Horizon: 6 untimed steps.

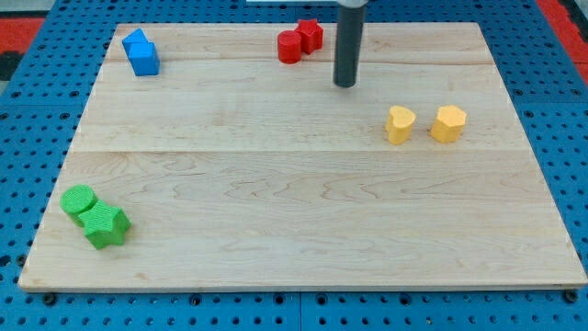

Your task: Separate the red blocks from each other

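Two red blocks touch each other near the view's top centre: a red cylinder (290, 47) on the left and a red star-shaped block (310, 34) just up and to its right. My tip (345, 85) stands on the board to the right of and slightly below the red pair, apart from both by a small gap.
Two blue blocks (141, 52) sit together at the view's top left. A green cylinder (79, 199) and a green star (106, 226) touch at the bottom left. A yellow heart (399, 124) and a yellow hexagon (448, 123) lie at the right. The wooden board (294, 202) rests on blue pegboard.
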Each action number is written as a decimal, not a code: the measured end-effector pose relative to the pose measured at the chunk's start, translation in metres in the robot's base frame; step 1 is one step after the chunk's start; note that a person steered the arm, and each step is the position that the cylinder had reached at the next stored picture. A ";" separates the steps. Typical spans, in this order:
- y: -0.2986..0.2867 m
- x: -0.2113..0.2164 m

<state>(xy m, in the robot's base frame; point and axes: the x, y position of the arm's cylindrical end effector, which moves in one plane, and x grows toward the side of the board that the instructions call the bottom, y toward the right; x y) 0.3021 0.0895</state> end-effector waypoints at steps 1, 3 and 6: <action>0.022 -0.069; -0.081 -0.097; -0.178 0.012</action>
<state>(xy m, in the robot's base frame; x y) 0.3137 -0.0880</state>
